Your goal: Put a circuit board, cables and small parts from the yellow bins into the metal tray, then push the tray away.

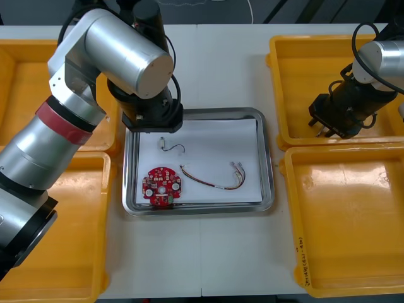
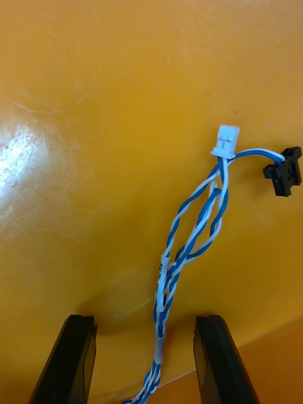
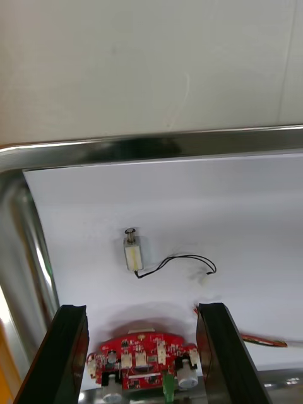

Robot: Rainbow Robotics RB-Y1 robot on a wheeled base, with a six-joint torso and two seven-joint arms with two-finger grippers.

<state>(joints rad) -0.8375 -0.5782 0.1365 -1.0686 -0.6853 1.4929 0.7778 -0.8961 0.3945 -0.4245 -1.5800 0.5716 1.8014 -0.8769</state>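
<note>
A round red circuit board point(image 1: 161, 187) lies in the metal tray point(image 1: 267, 165), white inside, with a red and yellow cable point(image 1: 214, 178) beside it and a small metal part point(image 1: 163, 144) with a thin black lead. My left gripper point(image 1: 151, 120) hangs over the tray's far-left rim, open; between its fingers point(image 3: 69, 353) I see the small metal part point(image 3: 133, 254) and the circuit board point(image 3: 142, 366). My right gripper point(image 1: 328, 126) is down in the upper right yellow bin point(image 1: 297, 88). It stands open around a twisted blue and white cable point(image 2: 189, 252) lying on the bin floor.
Two yellow bins point(image 1: 69, 252) stand at the left of the tray and a second one point(image 1: 347, 221) at the lower right. The cable's white connector point(image 2: 226, 141) and black connector point(image 2: 284, 170) lie beyond the right fingertips.
</note>
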